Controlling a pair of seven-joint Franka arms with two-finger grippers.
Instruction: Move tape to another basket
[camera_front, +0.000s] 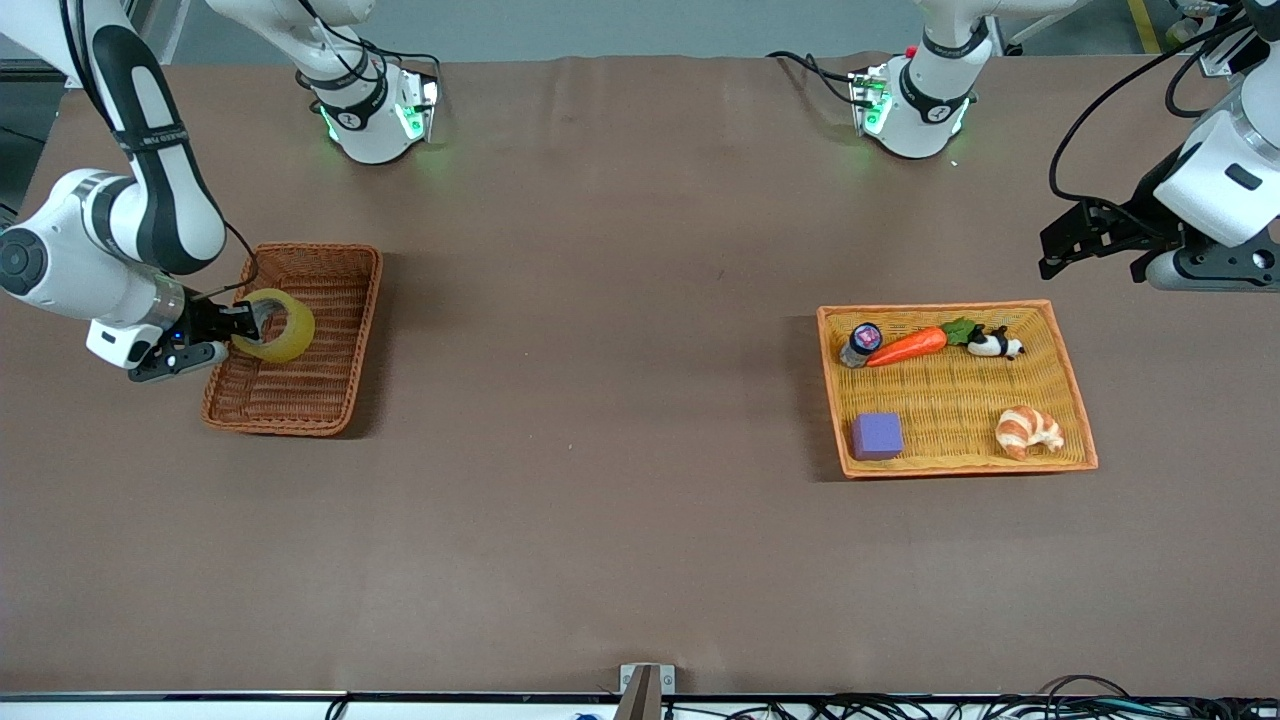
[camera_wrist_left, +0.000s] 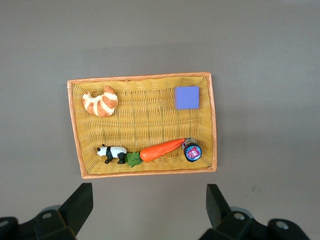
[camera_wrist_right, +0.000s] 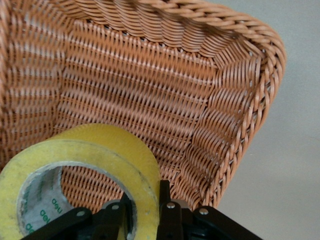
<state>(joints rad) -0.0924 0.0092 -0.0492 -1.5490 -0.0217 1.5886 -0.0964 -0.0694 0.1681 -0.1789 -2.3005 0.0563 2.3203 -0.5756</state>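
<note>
Glossy translucent yellow plastic film on the tape (camera_wrist_right: 95, 165), grey papery core inside. Ribbed reddish-brown wicker, rough, for the basket (camera_front: 330, 400). Finer, paler straw-like weave on the tray (camera_front: 960, 395). Matt brown cloth-like tabletop (camera_front: 600, 400).

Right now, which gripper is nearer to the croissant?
Left. The left gripper hangs open past the tray's end, with the croissant inside the tray. The right gripper holds the tape over the basket.

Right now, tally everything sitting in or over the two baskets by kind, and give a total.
Food items: 2, carrot, croissant
Toy animals: 1, panda
Blocks: 1, purple block
Small jars: 1, jar
Tape rolls: 1, tape, held by right hand
Total: 6
</note>
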